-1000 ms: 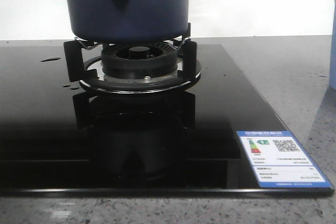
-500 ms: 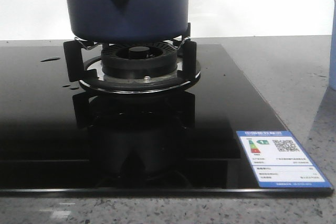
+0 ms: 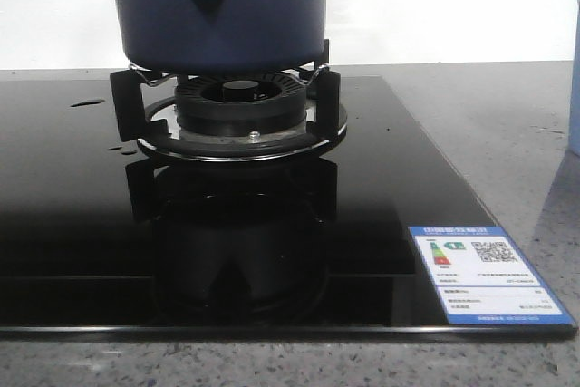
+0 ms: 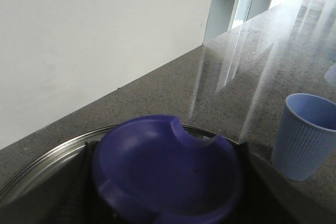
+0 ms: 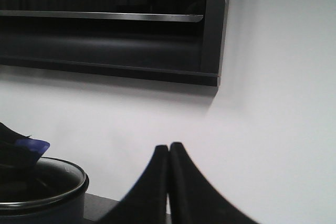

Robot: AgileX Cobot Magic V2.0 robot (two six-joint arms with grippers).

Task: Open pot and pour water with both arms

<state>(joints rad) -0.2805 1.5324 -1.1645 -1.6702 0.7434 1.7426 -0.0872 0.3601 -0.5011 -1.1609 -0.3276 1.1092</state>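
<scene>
The dark navy pot stands on the gas burner at the back middle of the black hob; its top is cut off in the front view. In the left wrist view my left gripper is shut on the blue knob of the pot's lid, a dark finger on each side, with the lid's steel rim around it. I cannot tell whether the lid is lifted. My right gripper is shut and empty in the air, facing the white wall, beside the pot. Neither gripper shows in the front view.
A pale blue ribbed cup stands on the grey counter beside the pot; its edge shows at the right of the front view. The hob's glass has a blue label at its front right corner. A dark range hood is on the wall.
</scene>
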